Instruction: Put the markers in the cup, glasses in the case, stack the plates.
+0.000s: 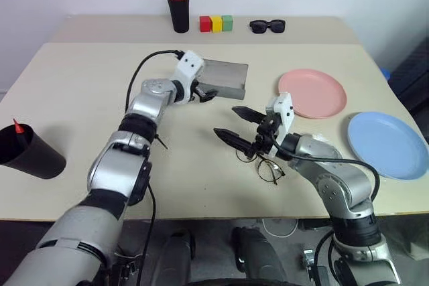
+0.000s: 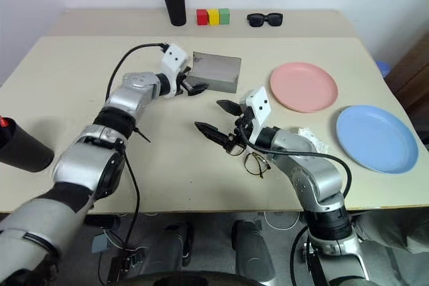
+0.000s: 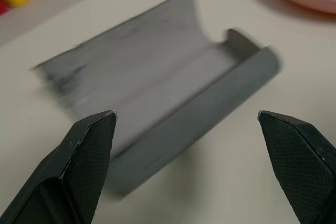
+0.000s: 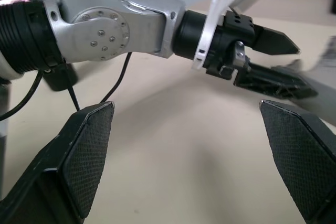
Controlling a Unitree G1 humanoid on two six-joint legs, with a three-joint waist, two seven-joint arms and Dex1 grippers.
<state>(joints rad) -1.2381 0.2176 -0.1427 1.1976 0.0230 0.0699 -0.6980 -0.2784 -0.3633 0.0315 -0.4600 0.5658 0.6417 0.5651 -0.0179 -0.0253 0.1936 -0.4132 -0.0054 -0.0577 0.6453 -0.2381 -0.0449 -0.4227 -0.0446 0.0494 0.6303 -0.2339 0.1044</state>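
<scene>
Left eye view: the grey case [image 1: 224, 78] lies open on the table [image 1: 80, 98], its long axis running roughly across the scene, with the lid laid flat toward the far edge and the trough nearer the robot. The left gripper [image 1: 206, 93] sits just at the case's left end, fingers spread and holding nothing; in the left wrist view the case [image 3: 173, 103] lies slantwise between the two fingertips [image 3: 92, 145], blurred, so I cannot tell whether either tip touches it.

The right gripper [image 1: 236, 127] hovers over the middle of the table with its fingers wide apart and empty, pointing toward the left arm. Just below and beside it lie the glasses [image 1: 265, 165], near the front edge; part of the frame is hidden under the gripper and wrist, so which way the temples point is hard to make out.

The pink plate [image 1: 312, 92] and the blue plate [image 1: 387, 144] lie side by side on the right, apart and unstacked, the blue one nearer the front. The cup [image 1: 30, 154] stands upright at the far left, its mouth facing up, with a red-orange marker [image 1: 18, 126] poking out; the rest of the marker is hidden inside.

At the back stand a pen holder [image 1: 178, 5], coloured blocks [image 1: 216, 23] and sunglasses [image 1: 267, 26].
</scene>
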